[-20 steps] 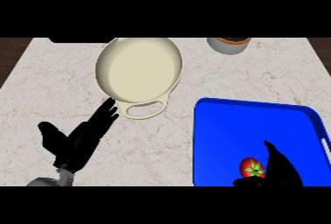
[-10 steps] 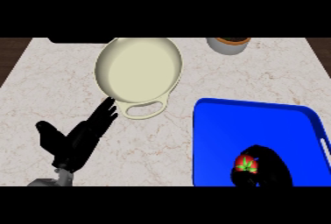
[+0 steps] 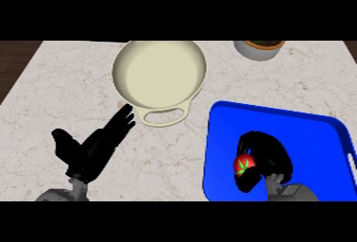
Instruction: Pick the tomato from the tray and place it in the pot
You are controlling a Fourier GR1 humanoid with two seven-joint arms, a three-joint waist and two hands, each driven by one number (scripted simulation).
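In the head view, we look down on a pale marbled counter (image 3: 63, 85). The right hand (image 3: 270, 152) comes in from the near edge at the right and is curled round the tomato (image 3: 244, 164). Its dark fingers arch over the far side and top of the fruit, and the thumb is on the near side. We see the tomato's red skin and green stem leaves on the side facing left, while the rest is hidden by the hand. The tomato sits over the near-left part of the blue tray (image 3: 310, 134), close to the tray's left rim. We cannot tell whether it rests on the tray floor or is raised off it.

The cream pot (image 3: 127, 97) stands far and to the left of the tray, well apart from the tomato. Its looped handle (image 3: 165, 116) points toward the near side, just beside the tray's far-left corner.

The left hand (image 3: 92, 150) lies at the near left with straight, open fingers that hold nothing. They point far and right, and the longest fingertip ends just beside the pot's near-left rim. We cannot tell whether it touches.

At the far right, beyond the tray, a grey bowl (image 3: 257, 52) with dark brown contents is cut off by the view's edge.
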